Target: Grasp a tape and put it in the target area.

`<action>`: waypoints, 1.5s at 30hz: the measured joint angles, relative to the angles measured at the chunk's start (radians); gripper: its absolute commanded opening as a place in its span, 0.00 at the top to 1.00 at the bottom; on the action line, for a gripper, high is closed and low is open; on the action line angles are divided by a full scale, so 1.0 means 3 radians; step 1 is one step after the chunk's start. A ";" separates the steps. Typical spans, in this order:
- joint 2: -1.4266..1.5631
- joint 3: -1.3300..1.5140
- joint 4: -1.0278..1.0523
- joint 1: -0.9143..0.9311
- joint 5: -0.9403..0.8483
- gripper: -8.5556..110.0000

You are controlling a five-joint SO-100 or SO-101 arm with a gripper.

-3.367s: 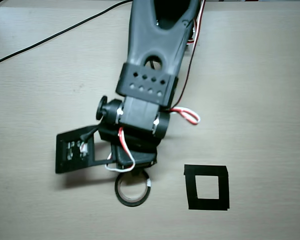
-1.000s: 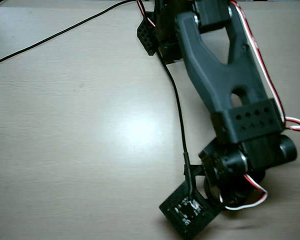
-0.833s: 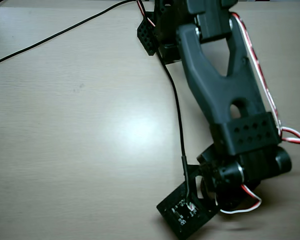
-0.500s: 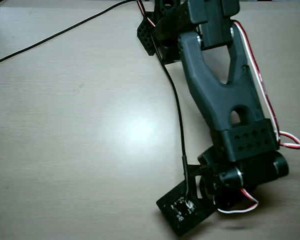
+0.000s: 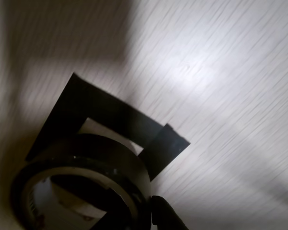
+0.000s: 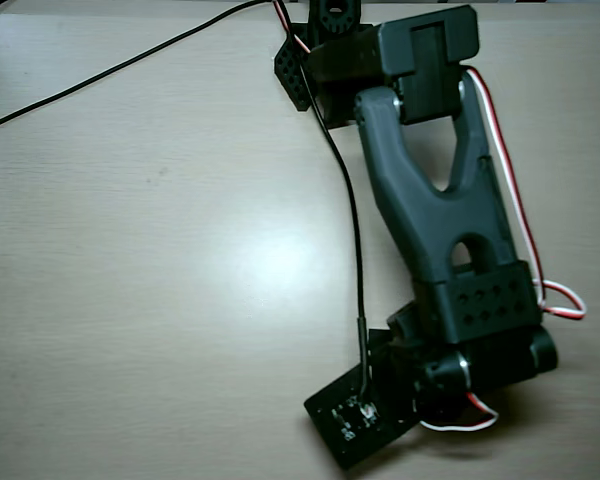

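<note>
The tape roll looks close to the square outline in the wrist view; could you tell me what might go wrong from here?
1. The tape overlaps the near strip of the target area, so released now it may land on the border.
2. Only one dark fingertip shows; grip security is unclear, so it may slip.
3. In the overhead view the arm hides both, preventing a check.

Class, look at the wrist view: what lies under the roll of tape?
Under the tape lies the target area, its black strips showing beyond the roll, with pale table in the hollow. The frame's near part is covered. In the overhead view the arm hides both.
</note>
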 measured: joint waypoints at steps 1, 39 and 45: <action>0.0000 0.0000 0.0000 0.0010 0.0000 0.89; 0.0961 -0.0833 0.0987 0.1125 0.0112 0.82; 0.1329 -0.0358 0.0793 0.1401 0.0066 0.82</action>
